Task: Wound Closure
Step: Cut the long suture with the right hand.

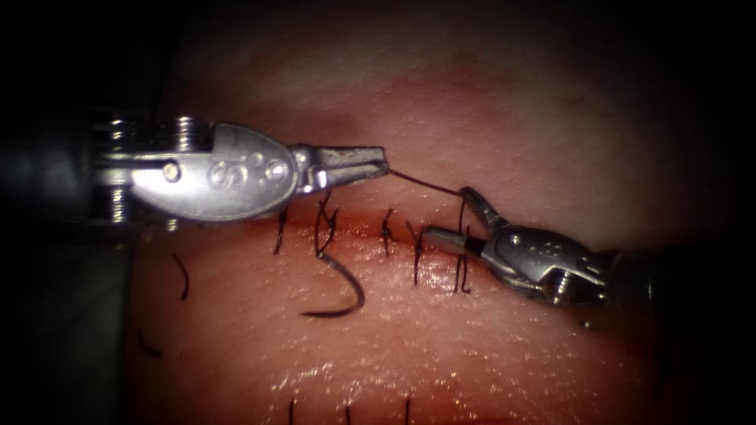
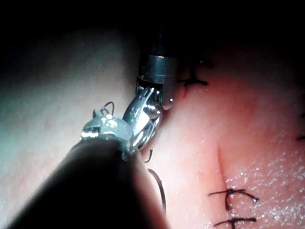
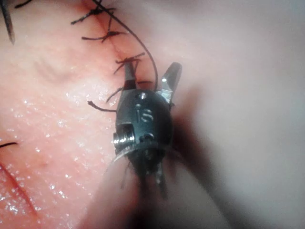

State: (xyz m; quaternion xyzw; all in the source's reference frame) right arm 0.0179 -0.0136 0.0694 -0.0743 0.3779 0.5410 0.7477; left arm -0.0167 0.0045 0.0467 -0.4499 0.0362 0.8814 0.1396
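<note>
Needle: the curved needle [image 1: 340, 287] hangs by its thread from the left claw, just below the cut [image 1: 358, 224] in view, its arc open toward the left and its tip pointing left; neither claw holds it directly.
Needle handling: judged as light, stiff and slick steel; a hold on the body of the curve, away from the sharp tip, looks safest, since it would swivel in a loose grip.
Thread: a dark strand [image 1: 425, 185] runs taut from the left claw's tip rightward to the right claw; in the right wrist view the thread [image 3: 150, 59] curves between that claw's two open jaws.
Thread handling: judged thin, limp and easily frayed or snapped under a hard pull.
Left claw: the left tool [image 1: 370, 165] sits above the cut, jaws closed on the thread end.
Right claw: the right tool [image 1: 453, 216] sits at the right end of the stitch row, jaws spread wide with the strand passing between them, gripping nothing.
Stitches: several knotted stitches [image 1: 386, 232] cross the cut, with short cut ends [image 1: 183, 275] lying on the tissue to the left.
Tissue: pale, moist and soft, with red fluid [image 1: 346, 223] along the cut line.
</note>
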